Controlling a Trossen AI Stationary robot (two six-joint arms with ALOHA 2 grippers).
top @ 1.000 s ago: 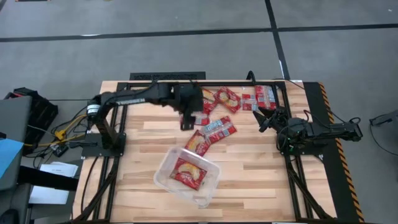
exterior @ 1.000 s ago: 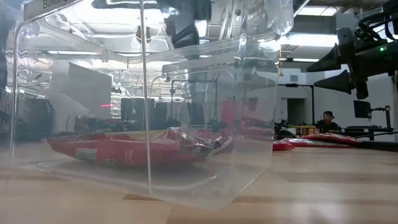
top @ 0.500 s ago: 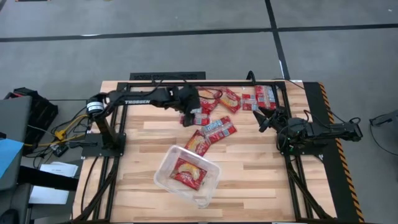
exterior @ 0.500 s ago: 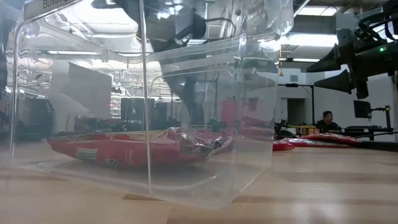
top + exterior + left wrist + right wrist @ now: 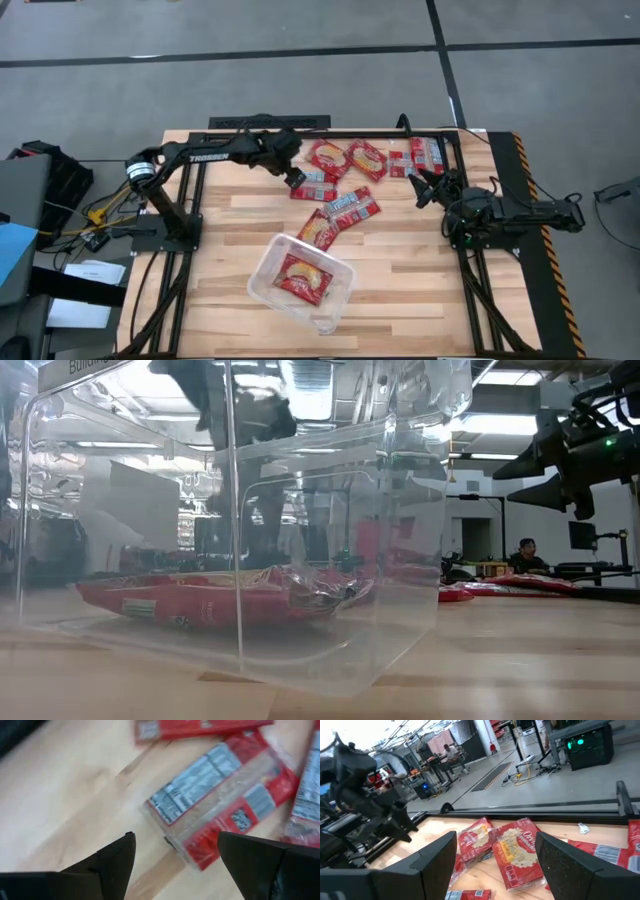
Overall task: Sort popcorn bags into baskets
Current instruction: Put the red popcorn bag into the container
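Note:
Several red popcorn bags lie flat in the far middle of the table, among them two squarish bags (image 5: 330,158) (image 5: 365,160) and a face-down bag (image 5: 318,187) showing its grey label (image 5: 200,780). One more bag (image 5: 303,277) lies in the clear tub (image 5: 268,285) near the table's middle front; another bag (image 5: 318,230) rests against its far rim. My left gripper (image 5: 293,178) (image 5: 175,862) is open, just left of and above the face-down bag. My right gripper (image 5: 425,185) (image 5: 495,860) is open above the table to the bags' right, pointing at them.
Two narrower bags (image 5: 418,160) lie by the far right rail. A further bag (image 5: 352,205) sits between the cluster and the tub. In the low view the tub's wall (image 5: 235,560) fills the near field. Bare wood (image 5: 420,280) lies right of the tub. A person sits far off (image 5: 522,550).
My left arm has drawn back toward the table's left and far side, uncovering the squarish bags and the face-down bag it stood over. The bags and the tub have stayed where they were.

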